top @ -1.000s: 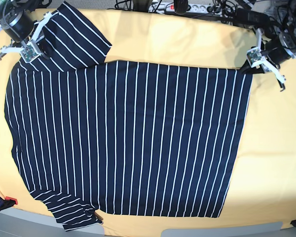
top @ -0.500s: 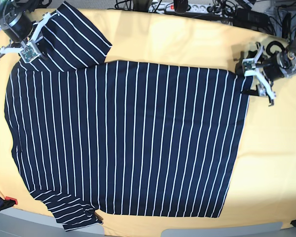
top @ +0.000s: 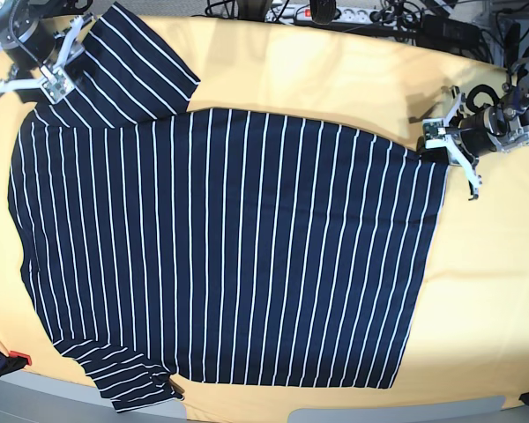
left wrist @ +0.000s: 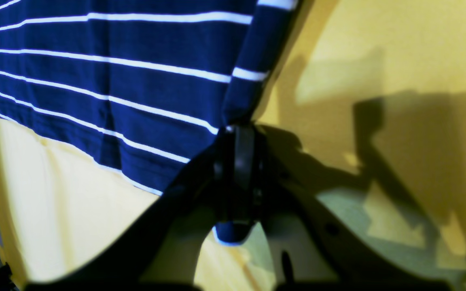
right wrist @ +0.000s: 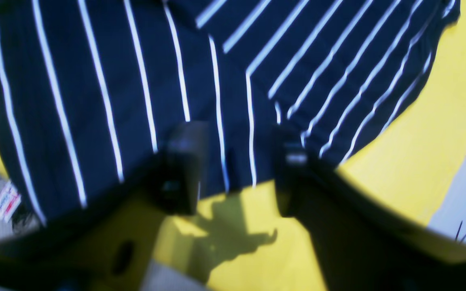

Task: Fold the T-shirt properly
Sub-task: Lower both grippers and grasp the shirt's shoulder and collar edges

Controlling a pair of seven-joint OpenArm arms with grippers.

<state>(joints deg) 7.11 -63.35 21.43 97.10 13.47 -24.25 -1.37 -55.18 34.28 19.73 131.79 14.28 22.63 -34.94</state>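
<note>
So the T-shirt (top: 220,256) was lying mostly flat across the yellow desk (top: 335,75), one sleeve up at 11 o'clock. The left claw (left wrist: 237,161) was clenched on the hem corner at the shirt's 2 o'clock edge, a bit of cloth pinched between the jaws. The right claw (right wrist: 233,161) hung released over the shoulder by that sleeve, jaws apart, gripping nothing.

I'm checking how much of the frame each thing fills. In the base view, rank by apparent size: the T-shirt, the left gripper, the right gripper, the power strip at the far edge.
1. T-shirt, by far the largest.
2. Right gripper and left gripper: look alike, so unranked.
3. Power strip: near the grippers' size, partly cut off; ranking unsure.
</note>
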